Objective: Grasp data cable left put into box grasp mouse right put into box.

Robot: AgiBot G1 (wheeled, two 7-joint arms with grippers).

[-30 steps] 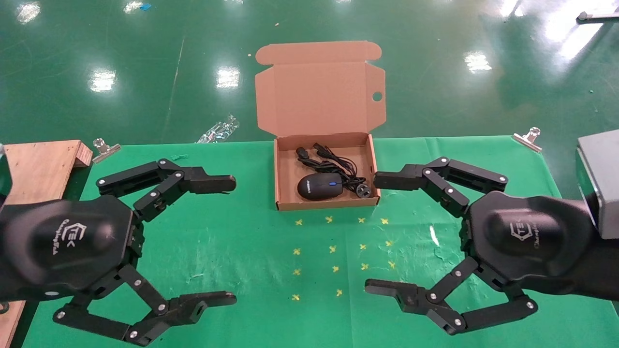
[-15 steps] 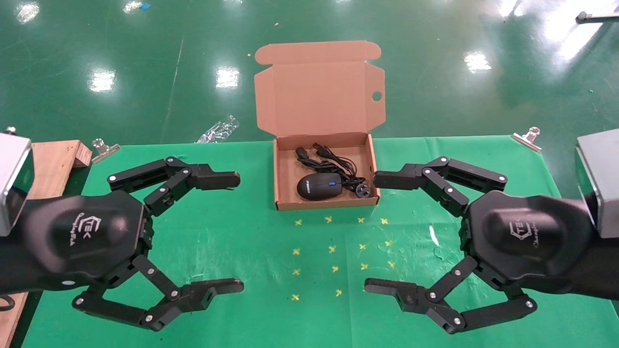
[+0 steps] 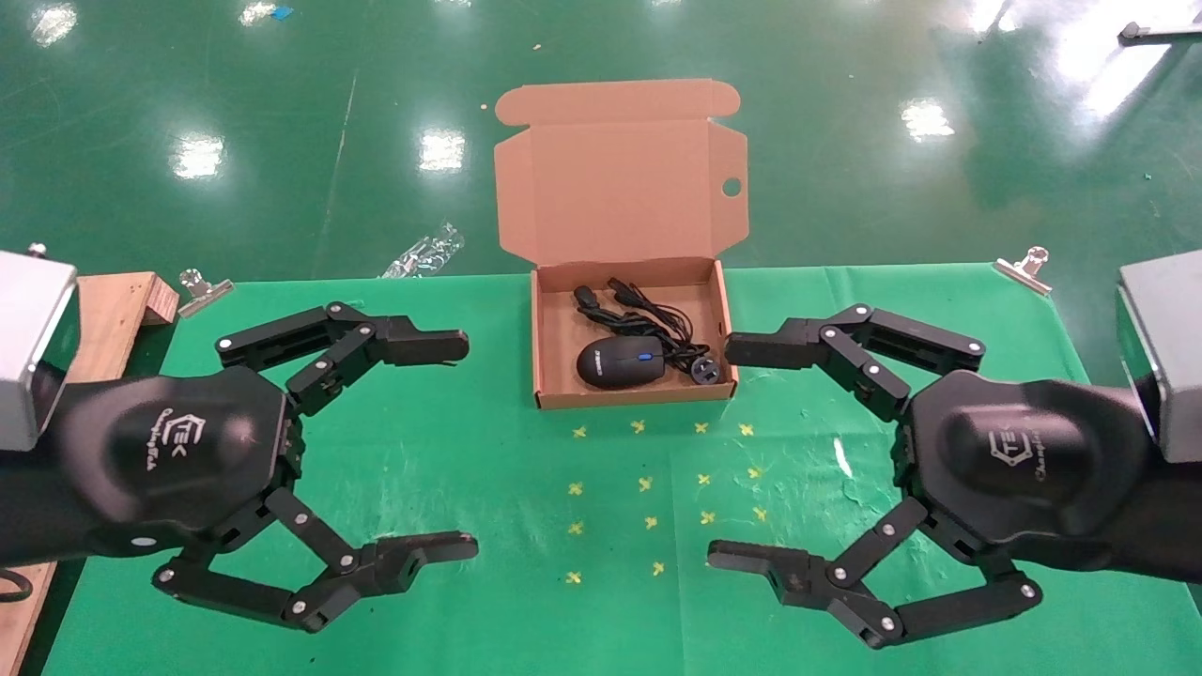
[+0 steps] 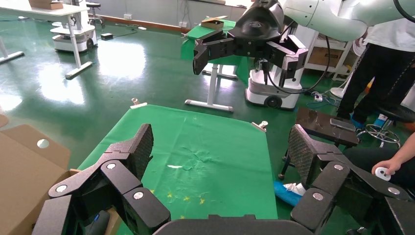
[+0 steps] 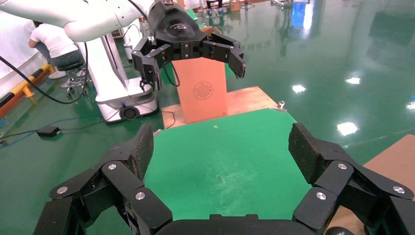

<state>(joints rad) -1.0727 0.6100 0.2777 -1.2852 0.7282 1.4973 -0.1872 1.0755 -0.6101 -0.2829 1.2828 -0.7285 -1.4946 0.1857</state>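
Brown box [image 3: 554, 330], black mouse [image 3: 620, 362]

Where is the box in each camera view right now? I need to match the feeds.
Head view: the box sits centre, lid open, on the green cloth.
Left wrist view: only its lid shows.
Right wrist view: a brown corner, probably the box.
Shared landmark: the green cloth.

Glossy mouse [image 3: 620, 362] in matt cardboard box [image 3: 632, 397] on cloth

Box [image 3: 554, 376]: on the table's [image 3: 470, 422] far middle edge.
Mouse [image 3: 620, 361]: inside the box, near its front wall.
Data cable [image 3: 648, 319]: inside the box, behind the mouse.
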